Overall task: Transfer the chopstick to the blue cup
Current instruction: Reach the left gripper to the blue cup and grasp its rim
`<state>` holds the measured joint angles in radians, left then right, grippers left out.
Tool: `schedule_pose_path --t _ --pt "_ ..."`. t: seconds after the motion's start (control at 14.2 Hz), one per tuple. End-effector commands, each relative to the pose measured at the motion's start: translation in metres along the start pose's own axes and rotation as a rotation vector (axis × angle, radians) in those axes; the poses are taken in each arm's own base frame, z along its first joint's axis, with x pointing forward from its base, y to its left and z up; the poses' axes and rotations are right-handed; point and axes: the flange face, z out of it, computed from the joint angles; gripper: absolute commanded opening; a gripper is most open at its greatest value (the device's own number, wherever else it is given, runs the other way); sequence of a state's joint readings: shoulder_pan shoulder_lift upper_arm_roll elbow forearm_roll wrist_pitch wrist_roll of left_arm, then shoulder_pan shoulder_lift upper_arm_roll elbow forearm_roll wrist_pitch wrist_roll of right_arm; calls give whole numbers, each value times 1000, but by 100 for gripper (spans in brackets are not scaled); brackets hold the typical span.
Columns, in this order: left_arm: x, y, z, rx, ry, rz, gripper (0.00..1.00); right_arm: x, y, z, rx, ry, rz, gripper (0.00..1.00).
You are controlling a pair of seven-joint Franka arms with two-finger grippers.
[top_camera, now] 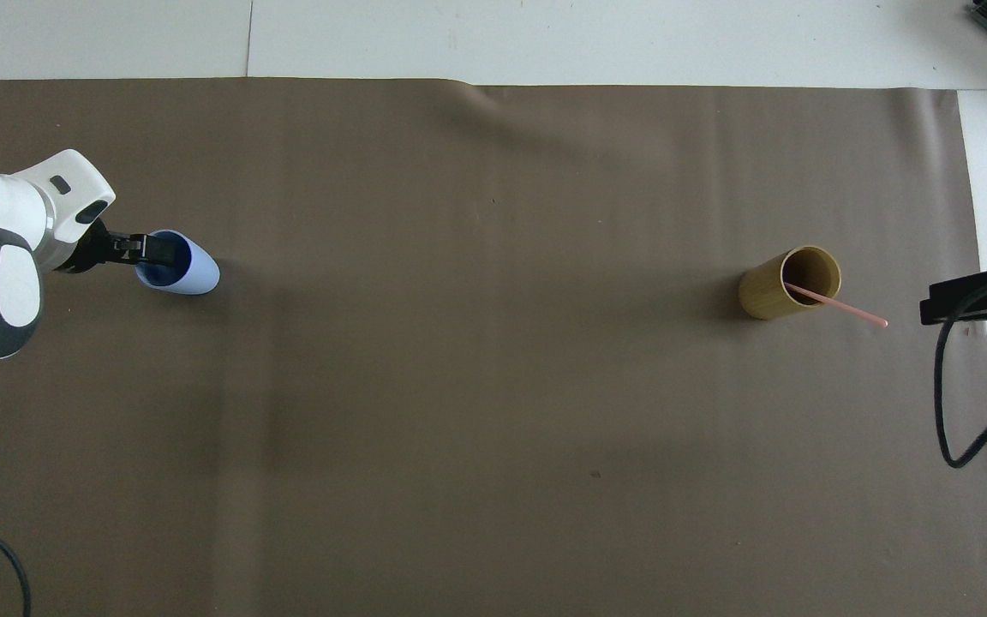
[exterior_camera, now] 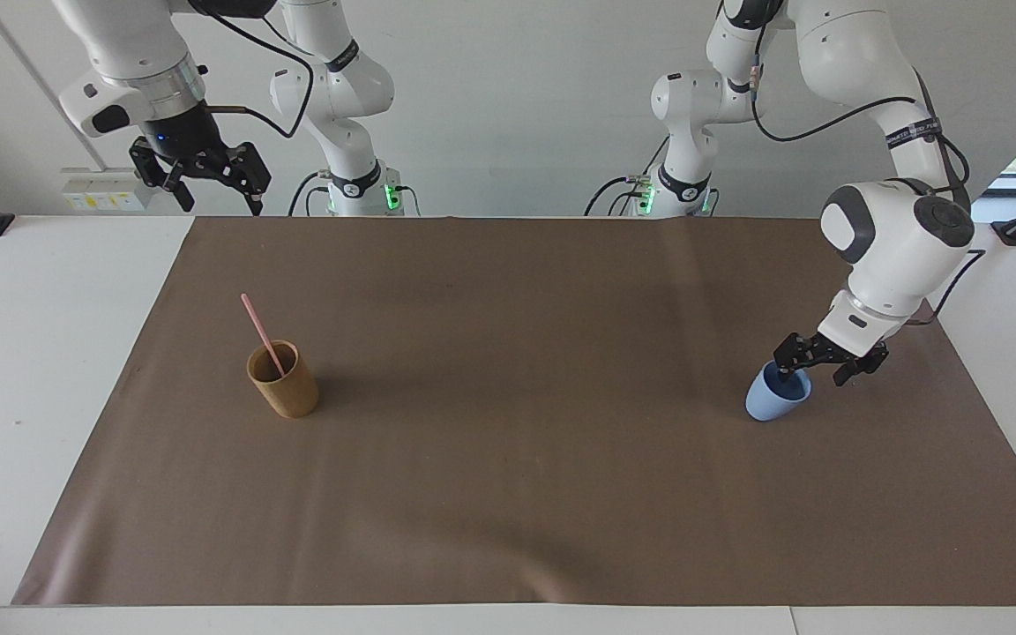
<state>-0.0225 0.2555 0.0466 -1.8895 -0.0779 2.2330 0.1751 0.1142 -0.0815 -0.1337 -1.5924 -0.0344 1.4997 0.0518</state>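
Two grippers, only one busy. The right gripper [exterior_camera: 220, 207] waits w/ fingers spread, holding nothing, up over the edge of the brown paper mat [exterior_camera: 526, 494] at the right arm's end, well apart from the small light-blue smooth cup [exterior_camera: 768, 401]. Next along, also well apart from the blue cup and approx. level w/ it, stands a tall tan-brown cylindrical cup [exterior_camera: 284, 386]. The thin pale pink chopstick [exterior_camera: 258, 330] sits in it, lower end inside, leaning on the rim w/ the top tipped toward the right arm's end, so the transfer isn't begun. The blue cup stands on the mat toward the left arm's end, nothing in it. The left gripper [exterior_camera: 812, 375] is right at it, fingers apart and astride the rim: one finger looks dipped inside the mouth, the other outside the wall, not yet pinched. Judging by that, the step is taking the blue cup by its wall. To do it well: close slowly and square on the wall, since the light cup could tip if pushed. Go deep enough for a firm bite, and lift straight up before carrying it anywhere.
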Motion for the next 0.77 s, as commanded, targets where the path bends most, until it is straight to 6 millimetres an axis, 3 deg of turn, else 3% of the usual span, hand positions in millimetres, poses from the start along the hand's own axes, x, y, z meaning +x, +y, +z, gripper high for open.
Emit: schedule_pose_path --t 0.0,0.21,0.28,0.35,0.7 --pt "-8 -7 17 -22 22 -19 91 -6 3 -3 1 -3 13 100" --pt "-12 -3 24 -23 21 -16 23 -6 4 -3 1 -4 15 100" --pt "-12 -3 25 -24 20 -16 6 -6 4 -3 1 -4 15 100" --pt "-12 -3 24 -24 22 -19 0 -6 4 -3 1 -4 15 100" --pt "-11 7 11 -31 31 -15 0 -7 4 -3 1 -3 16 100"
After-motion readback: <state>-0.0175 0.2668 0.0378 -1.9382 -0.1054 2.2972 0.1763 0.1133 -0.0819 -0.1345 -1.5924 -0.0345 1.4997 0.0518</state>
